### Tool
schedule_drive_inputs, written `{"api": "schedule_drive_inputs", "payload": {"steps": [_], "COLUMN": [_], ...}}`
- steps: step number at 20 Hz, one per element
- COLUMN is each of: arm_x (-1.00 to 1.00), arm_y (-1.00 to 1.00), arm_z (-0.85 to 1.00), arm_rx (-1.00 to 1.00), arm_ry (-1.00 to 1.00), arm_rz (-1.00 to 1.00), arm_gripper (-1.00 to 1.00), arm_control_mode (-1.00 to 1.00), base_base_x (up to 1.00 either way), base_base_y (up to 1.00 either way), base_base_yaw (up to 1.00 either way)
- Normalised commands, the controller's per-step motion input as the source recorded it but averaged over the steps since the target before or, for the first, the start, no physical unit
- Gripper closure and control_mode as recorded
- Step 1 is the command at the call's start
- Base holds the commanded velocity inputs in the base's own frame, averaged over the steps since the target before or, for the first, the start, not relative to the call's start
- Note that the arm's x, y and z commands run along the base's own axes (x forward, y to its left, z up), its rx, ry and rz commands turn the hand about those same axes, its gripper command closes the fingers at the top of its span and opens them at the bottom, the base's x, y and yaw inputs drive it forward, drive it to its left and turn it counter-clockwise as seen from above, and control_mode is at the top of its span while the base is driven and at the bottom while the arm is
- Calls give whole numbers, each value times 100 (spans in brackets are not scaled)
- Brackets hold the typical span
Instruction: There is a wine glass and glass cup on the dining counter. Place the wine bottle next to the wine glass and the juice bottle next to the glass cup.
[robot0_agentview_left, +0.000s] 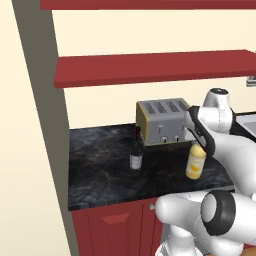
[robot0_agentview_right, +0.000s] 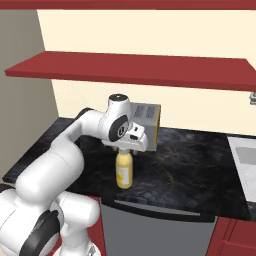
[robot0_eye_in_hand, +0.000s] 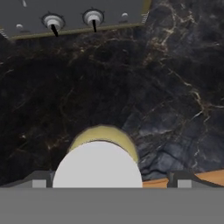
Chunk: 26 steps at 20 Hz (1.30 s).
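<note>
The toaster (robot0_agentview_left: 162, 121) is the landmark: a grey four-slot box with yellowish sides, standing at the back of the black marbled desk (robot0_agentview_left: 100, 175), against the cream wall and below a red shelf (robot0_agentview_left: 150, 67).

The juice bottle (robot0_agentview_left: 195, 162) stands upright on the desk in front of the toaster, off its right-hand front corner as the left base view shows it, a little way out from its face. It is yellow with a pale label band. In the right base view the same bottle (robot0_agentview_right: 124, 171) rises directly under the hand (robot0_agentview_right: 125, 151), with the toaster (robot0_agentview_right: 145, 125) just behind and partly covered by the wrist.

The hand points straight down over the bottle's top. In the hand view the white cap (robot0_eye_in_hand: 98, 164) fills the lower middle, ringed by the yellow shoulder, and the toaster's front face with its two knobs (robot0_eye_in_hand: 72, 17) runs along the upper edge. The finger tips are cut off by the lower edge here (only grey stubs on either side of the cap can be made out), so I cannot tell whether the hand has closed on the bottle or merely sits around its neck.

The wine bottle (robot0_agentview_left: 136, 155), dark with a pale label, stands upright on the desk in front of the toaster's left-hand corner, well apart from the juice bottle.

Red cabinet doors (robot0_agentview_left: 117, 227) run below the desk's front edge.
</note>
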Motion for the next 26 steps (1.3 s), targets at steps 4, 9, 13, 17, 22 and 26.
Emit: {"api": "schedule_drive_inputs", "payload": {"steps": [4, 9, 13, 17, 22, 26], "arm_x": [-1, 0, -13, -25, -38, -27], "arm_y": [0, 0, 0, 3, 9, 10], "arm_z": [-11, -6, 8, 31, 35, 16], "arm_rx": [3, 4, 0, 0, -2, -2], "arm_ry": [1, 2, 0, 0, 0, 0], "arm_rz": [0, 0, 0, 0, 0, 0], "arm_gripper": [100, 100, 100, 100, 100, 100], "arm_control_mode": [-100, -100, -100, -100, -100, -100], "base_base_x": [0, 0, 0, 0, 0, 0], "base_base_y": [0, 0, 0, 0, 0, 0], "base_base_yaw": [0, 0, 0, 0, 0, 0]}}
